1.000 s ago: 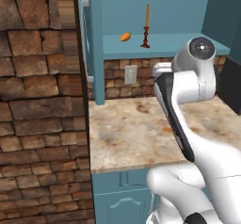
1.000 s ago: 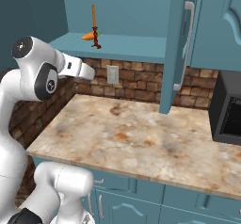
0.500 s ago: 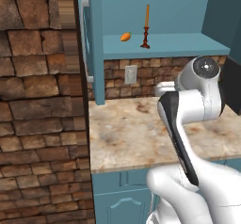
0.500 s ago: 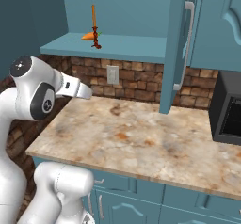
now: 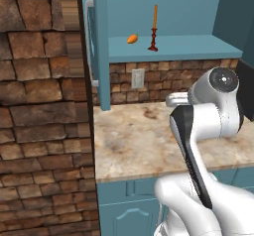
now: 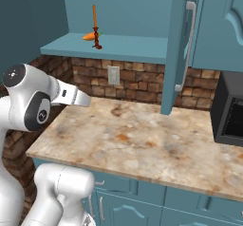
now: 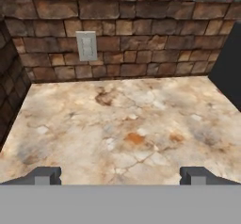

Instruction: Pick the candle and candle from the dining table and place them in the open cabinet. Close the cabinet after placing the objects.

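Taper candle (image 5: 155, 16): tall, thin, orange, long axis vertical, wick end up. It stands upright on a small dark red-brown turned stand on the cabinet shelf (image 5: 198, 45), towards the shelf's left part in the left base view. Seen also from the right (image 6: 94, 16), upright near the shelf's front edge.

Orange lump (image 5: 132, 38): small, oval, smooth, lying on the same shelf just beside the taper's stand, long axis roughly level. From the right it shows a pointed shape with a green tip (image 6: 89, 36).

Cabinet (image 6: 128, 6): teal wall cupboard, flat matte interior, both doors swung open. Right door (image 6: 179, 49) seen edge-on, with a long silver bar handle (image 6: 188, 44). Left door (image 5: 97, 46) also edge-on, its handle at the outer side.

Tabletop (image 7: 122, 129): broad stone slab, beige with brown and rust veining, polished, square-edged; teal arched-panel fronts below (image 6: 142, 206).

Backsplash (image 7: 141, 39): rough brown brick, irregular courses, carrying a pale rectangular wall outlet (image 7: 86, 45).

Dark appliance (image 6: 228, 108): black, boxy, at the tabletop's right end.

Pincer (image 7: 121, 176): two small grey tips spread fully wide, nothing between them, hanging above the bare stone and facing the brick wall. The white arm's bulky rounded joint (image 5: 221, 93) sits low over the tabletop.
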